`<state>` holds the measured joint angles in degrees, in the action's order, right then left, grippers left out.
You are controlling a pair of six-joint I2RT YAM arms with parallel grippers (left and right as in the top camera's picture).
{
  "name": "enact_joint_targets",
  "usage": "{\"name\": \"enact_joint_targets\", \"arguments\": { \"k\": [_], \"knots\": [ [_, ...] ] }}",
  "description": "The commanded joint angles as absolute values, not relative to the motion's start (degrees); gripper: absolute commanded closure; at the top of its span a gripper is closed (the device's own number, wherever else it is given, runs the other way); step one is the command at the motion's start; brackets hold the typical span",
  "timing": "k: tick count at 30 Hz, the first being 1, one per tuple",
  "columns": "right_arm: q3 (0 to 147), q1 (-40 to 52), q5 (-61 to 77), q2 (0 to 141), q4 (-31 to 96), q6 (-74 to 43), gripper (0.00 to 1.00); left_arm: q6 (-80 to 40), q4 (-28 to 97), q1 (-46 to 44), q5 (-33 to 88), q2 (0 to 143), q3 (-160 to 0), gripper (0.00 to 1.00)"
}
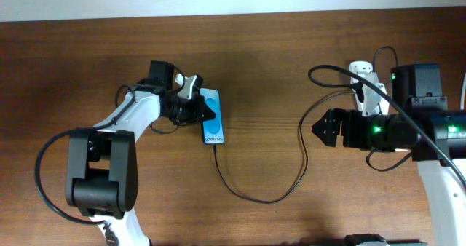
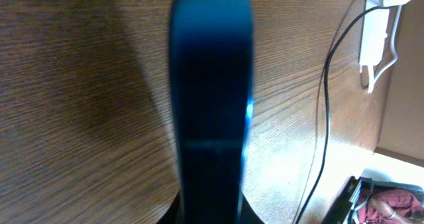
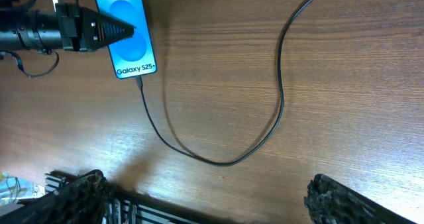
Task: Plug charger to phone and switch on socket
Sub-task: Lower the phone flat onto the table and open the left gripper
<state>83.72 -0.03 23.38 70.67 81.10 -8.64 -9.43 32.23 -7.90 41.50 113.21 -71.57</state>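
Phone [image 1: 212,129]: held just above the table [image 1: 291,42], blue screen upward, its upper half directly under the left pincer [image 1: 202,109]. That pincer appears to be clamped on the phone, though this is judged rather than plainly seen, as the left wrist view is filled by a blurred blue band. Charger [image 1: 269,200]: the plug tip is seen at the phone's lower edge, on the end away from the left pincer, and is apparently seated. The black cable is looped across the wood, passed just ahead of the right pincer [image 1: 322,127] and led up beside it to the socket [image 2: 374,42]. Socket: placed beside the right pincer's wrist and partly hidden by that arm, so the switch position cannot be told. Right pincer: jaws wide apart, nothing held, aimed toward the phone. Step judged outstanding: the switching. The right pincer is best turned back to the socket, its jaws brought together, and the red switch pressed squarely with one fingertip. The cable should be left undragged and the phone held steady.
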Motion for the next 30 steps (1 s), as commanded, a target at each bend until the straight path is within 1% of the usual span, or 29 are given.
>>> {"name": "enact_joint_targets", "arguments": {
  "k": [1, 4, 6, 8, 9, 10, 11, 12, 19, 21, 22, 23, 30],
  "knots": [
    [83.68, -0.40, 23.27, 70.54, 81.25, -8.40, 0.02, -7.79, 33.21, -7.88, 39.51, 113.54, -72.25, 0.99],
    [83.68, -0.40, 23.27, 70.54, 81.25, -8.40, 0.02, -7.81, 33.93, -7.86, 36.34, 113.54, -72.25, 0.98],
    [83.68, -0.40, 23.27, 70.54, 81.25, -8.40, 0.02, -7.81, 34.37, -7.88, 32.51, 113.58, -72.25, 0.96],
    [83.68, -0.40, 23.27, 70.54, 81.25, -8.40, 0.02, -7.79, 34.33, -7.86, 31.62, 113.58, -72.25, 0.92],
    [83.68, -0.40, 23.27, 70.54, 81.25, -8.40, 0.02, -7.84, 34.37, -7.88, 29.54, 113.58, -72.25, 0.86],
    [83.68, -0.40, 23.27, 70.54, 81.28, -8.40, 0.02, -7.84, 34.37, -7.86, 29.50, 113.58, -72.25, 0.84],
    [83.68, -0.40, 23.24, 70.54, 81.25, -8.40, 0.02, -7.84, 34.37, -7.88, 29.50, 113.58, -72.25, 0.77],
    [83.68, -0.40, 23.27, 70.54, 81.28, -8.40, 0.02, -7.84, 34.37, -7.86, 29.47, 113.58, -72.25, 0.75],
    [83.68, -0.40, 23.27, 70.54, 81.25, -8.40, 0.02, -7.86, 33.91, -7.86, 28.40, 113.58, -71.81, 0.72],
    [83.68, -0.40, 23.27, 70.54, 81.25, -8.40, 0.02, -8.29, 33.61, -7.88, 28.45, 113.58, -70.70, 0.74],
    [83.68, -0.40, 23.27, 70.54, 81.25, -8.40, 0.02, -9.74, 32.53, -7.88, 28.67, 113.58, -69.45, 0.75],
    [83.68, -0.40, 23.27, 70.54, 81.25, -8.40, 0.02, -13.96, 30.52, -7.88, 28.77, 113.58, -68.20, 0.77],
    [83.68, -0.40, 23.27, 70.54, 81.25, -8.40, 0.02, -14.76, 23.31, -7.86, 29.95, 113.58, -60.03, 0.71]
  ]
}}
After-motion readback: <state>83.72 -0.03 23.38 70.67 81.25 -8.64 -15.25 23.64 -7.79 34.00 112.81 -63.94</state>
